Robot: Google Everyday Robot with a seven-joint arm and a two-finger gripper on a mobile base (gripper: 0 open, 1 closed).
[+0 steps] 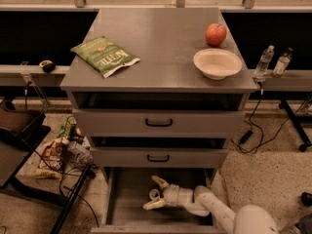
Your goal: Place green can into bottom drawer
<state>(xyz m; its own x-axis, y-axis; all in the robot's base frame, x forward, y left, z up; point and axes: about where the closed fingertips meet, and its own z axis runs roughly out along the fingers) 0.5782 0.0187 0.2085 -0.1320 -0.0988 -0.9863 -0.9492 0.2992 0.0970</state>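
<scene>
From where I stand, the grey cabinet (161, 43) has its bottom drawer (127, 199) pulled out towards me, and the flat grey floor of the drawer is visible. The arm (214, 208) of the robot comes in from the lower right, over the right side of this drawer. The gripper (151, 193) is low inside the drawer, pointing to the left. Its two pale fingers (159, 182) are spread wide apart, one towards the back of the drawer and one towards the front. Between them, close to the root of the fingers, sits a small round thing with a light top, which I take for the green can (155, 195). Its green side is hard to make out in the shadow. The fingers do not press on it, and I cannot say if it touches either of them. It seems to stand on the drawer floor, near the middle. Above it, the two upper drawers are closed or almost closed. Each has a black handle, the top one (159, 123) and the middle one (158, 158). On the cabinet top lies a flat green chip bag (105, 56) at the left. At the right there is a red apple (215, 34), and just in front of it a pale bowl (217, 63). Two water bottles (264, 60) stand on a ledge to the right of the cabinet. Some packets and cables (58, 152) lie on the floor at the left.
</scene>
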